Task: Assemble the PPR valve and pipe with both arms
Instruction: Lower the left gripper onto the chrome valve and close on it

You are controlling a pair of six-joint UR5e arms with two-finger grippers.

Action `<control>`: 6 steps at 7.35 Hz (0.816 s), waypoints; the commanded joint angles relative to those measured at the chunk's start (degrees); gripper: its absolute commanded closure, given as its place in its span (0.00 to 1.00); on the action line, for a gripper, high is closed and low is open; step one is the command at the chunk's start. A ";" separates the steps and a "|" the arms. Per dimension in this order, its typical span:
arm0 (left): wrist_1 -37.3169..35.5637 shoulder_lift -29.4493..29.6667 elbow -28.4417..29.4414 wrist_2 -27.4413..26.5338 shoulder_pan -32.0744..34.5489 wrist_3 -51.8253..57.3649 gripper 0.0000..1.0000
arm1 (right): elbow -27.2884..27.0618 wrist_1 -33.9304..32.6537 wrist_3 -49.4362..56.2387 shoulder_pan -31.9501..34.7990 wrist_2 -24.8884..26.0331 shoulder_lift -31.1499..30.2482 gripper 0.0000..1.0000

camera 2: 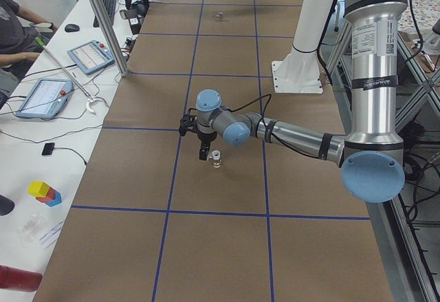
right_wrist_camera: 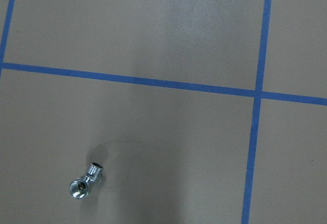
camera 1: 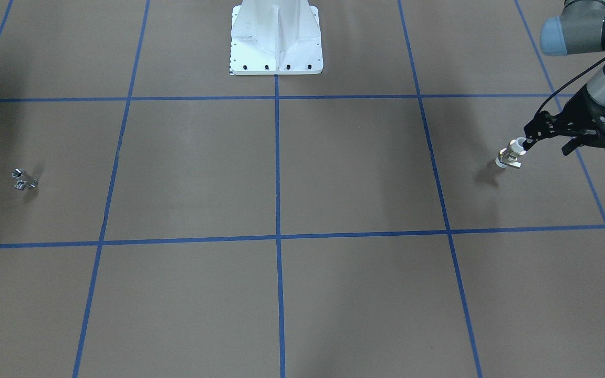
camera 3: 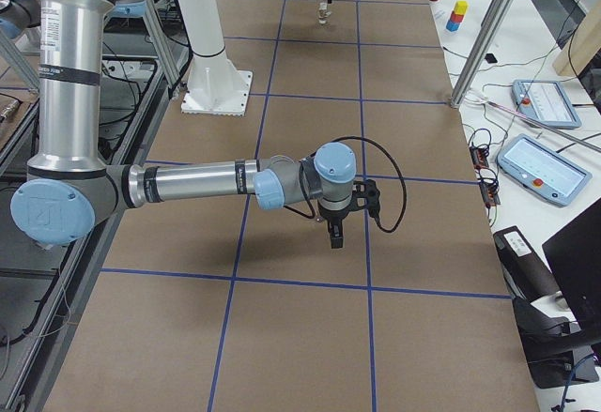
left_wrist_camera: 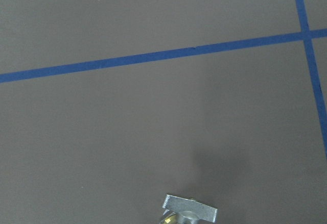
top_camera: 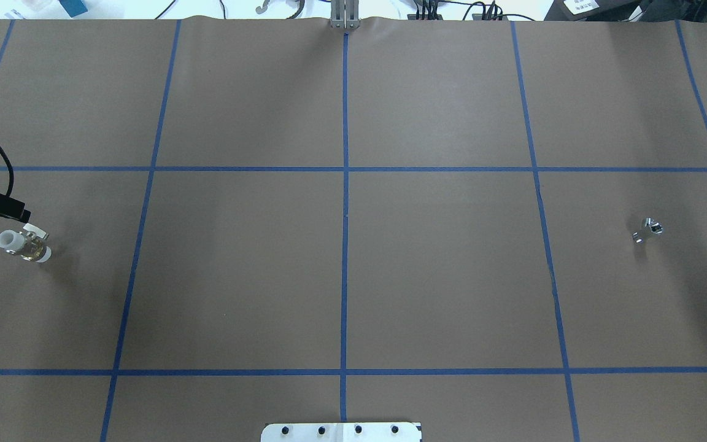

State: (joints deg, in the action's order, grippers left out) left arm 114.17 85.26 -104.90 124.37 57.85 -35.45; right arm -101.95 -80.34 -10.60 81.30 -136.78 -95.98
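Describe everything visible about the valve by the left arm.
The valve is a short tube with white plastic ends, a round open mouth on top, a brass-coloured middle and a flat, pale, metal-looking handle on one side. It seems to stand on end on the brown table, far on the robot's left. The left gripper, open, hovers close above it; contact cannot be judged.

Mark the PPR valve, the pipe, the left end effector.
PPR valve (top_camera: 29, 248): overhead exterior view, brass-coloured middle.
pipe (right_wrist_camera: 84, 181): right wrist-mounted view, middle bend.
left end effector (camera 1: 545, 145): exterior front-facing view, midway between fingertips.
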 commanded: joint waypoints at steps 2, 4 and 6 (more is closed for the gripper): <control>0.27 -0.71 -0.40 -1.24 -2.21 -0.85 0.00 | 0.09 0.27 -0.12 -0.35 0.03 0.00 0.00; 0.44 -1.58 -0.48 -0.71 -2.21 -0.85 0.01 | 0.17 0.27 -0.38 -0.88 0.03 0.00 0.00; 0.44 -2.38 -0.66 2.44 -2.21 -0.85 0.14 | 0.17 0.27 -0.39 -0.88 0.03 0.09 0.00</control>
State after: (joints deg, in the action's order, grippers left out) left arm 114.58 83.35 -105.42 124.89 55.64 -36.29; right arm -101.78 -80.07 -10.97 80.47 -136.72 -95.95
